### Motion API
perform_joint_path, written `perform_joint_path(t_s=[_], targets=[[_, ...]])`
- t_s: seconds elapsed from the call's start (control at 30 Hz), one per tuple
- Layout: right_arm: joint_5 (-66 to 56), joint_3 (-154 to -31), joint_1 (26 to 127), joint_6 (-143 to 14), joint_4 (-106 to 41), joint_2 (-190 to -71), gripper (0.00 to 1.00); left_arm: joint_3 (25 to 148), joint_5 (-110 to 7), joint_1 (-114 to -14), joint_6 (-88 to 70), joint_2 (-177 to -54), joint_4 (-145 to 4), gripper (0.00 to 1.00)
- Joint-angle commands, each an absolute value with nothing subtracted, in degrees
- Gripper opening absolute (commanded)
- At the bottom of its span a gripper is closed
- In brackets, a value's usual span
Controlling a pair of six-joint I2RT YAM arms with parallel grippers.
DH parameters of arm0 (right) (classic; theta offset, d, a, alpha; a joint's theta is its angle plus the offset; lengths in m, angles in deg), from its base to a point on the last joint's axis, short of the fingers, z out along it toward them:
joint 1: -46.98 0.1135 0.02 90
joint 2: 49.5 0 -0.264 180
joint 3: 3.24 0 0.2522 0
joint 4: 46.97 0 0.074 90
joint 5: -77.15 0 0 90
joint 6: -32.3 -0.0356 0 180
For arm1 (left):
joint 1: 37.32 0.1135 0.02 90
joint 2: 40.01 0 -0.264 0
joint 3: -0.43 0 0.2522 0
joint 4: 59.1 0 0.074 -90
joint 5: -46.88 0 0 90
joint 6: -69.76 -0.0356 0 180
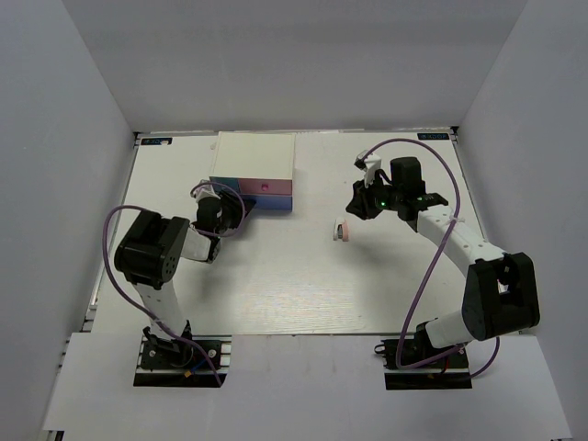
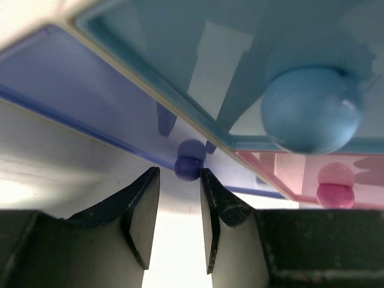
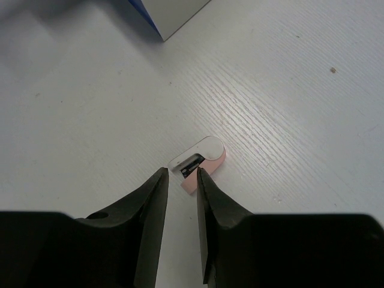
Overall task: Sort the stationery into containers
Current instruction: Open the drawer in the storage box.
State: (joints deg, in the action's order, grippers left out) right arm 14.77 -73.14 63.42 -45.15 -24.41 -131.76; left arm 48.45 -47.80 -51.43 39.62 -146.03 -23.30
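Note:
A small white-and-pink stapler lies on the table right of the drawer box. In the right wrist view the stapler (image 3: 201, 161) rests just beyond my right gripper (image 3: 182, 173), whose jaws stand a narrow gap apart with nothing between them. My right gripper (image 1: 356, 204) hovers just up and right of the stapler. My left gripper (image 1: 241, 213) is at the front of the white-topped box (image 1: 255, 154). Its jaws (image 2: 180, 174) are narrowly open, with the purple drawer's knob (image 2: 189, 168) right at the tips. The light blue knob (image 2: 312, 111) and pink knob (image 2: 335, 195) show to the right.
The box stands at the back left of the white table (image 1: 294, 285), its coloured drawer fronts (image 1: 268, 190) facing me. White walls enclose the table on three sides. The arm bases (image 1: 179, 354) sit at the near edge.

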Motion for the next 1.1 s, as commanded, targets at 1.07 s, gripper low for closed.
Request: perform_joint_path(t_s=[1.07], targets=[[16.4, -75.8, 62.7, -45.1, -26.0, -132.6, 0.33, 54.7, -47.5, -53.3, 41.1, -151.5, -20.4, 0.36]])
